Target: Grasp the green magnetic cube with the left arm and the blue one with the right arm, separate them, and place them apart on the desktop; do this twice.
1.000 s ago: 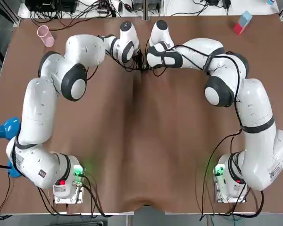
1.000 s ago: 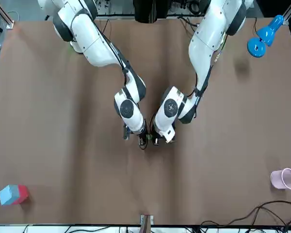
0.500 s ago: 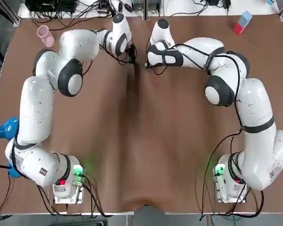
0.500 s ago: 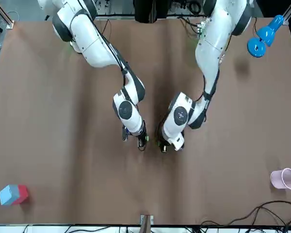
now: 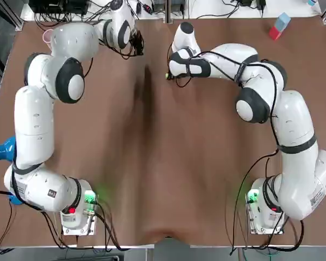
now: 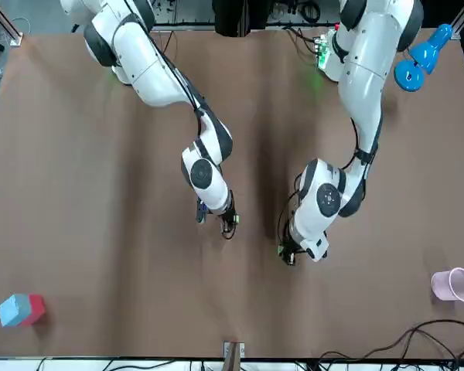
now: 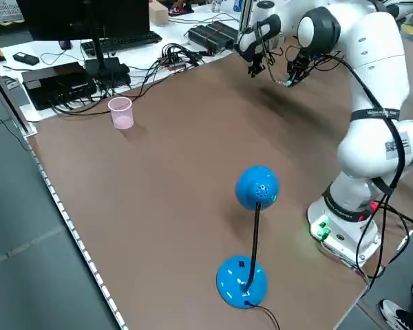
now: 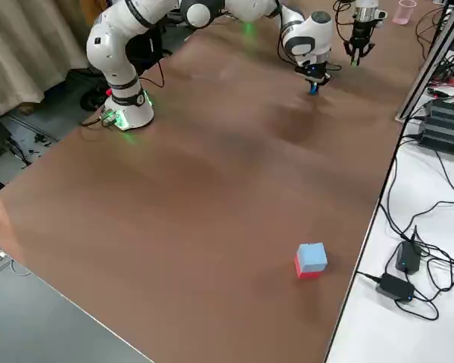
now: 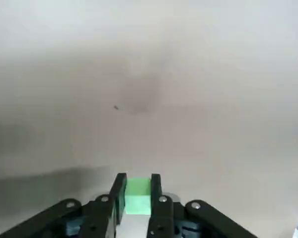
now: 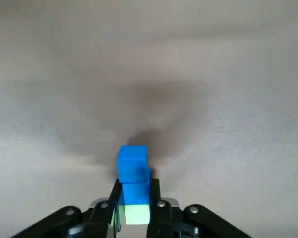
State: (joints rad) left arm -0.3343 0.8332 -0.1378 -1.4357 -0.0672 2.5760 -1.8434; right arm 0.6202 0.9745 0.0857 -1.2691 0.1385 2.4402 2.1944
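Holding magnets apart so they cannot rejoin, left gripper (image 6: 288, 253) pinches green cube (image 9: 137, 195) far left, right gripper (image 6: 227, 224) pinches blue cube (image 10: 134, 191) far centre.

Both arms stretch to the far middle of the surface (image 5: 163, 163). Left jaws are on the robot's left of the midline, with the cube (image 9: 137, 192) between them. Right jaws are just right of the midline, with the cube stack (image 10: 133, 168) between them, its outer end sticking out past the tips. The two sets of jaws are apart, with a gap of bare surface between. Cup (image 6: 453, 284) at far left corner, well apart from left jaws. Two-block piece (image 6: 21, 309) near far right corner, on its own. Lamp (image 7: 257, 187) at left edge, near the left arm's base. Beyond the far edge, cables (image 7: 172, 55) and keyboard (image 7: 120, 41) on a bench. Arm bases at near edge, either side of centre
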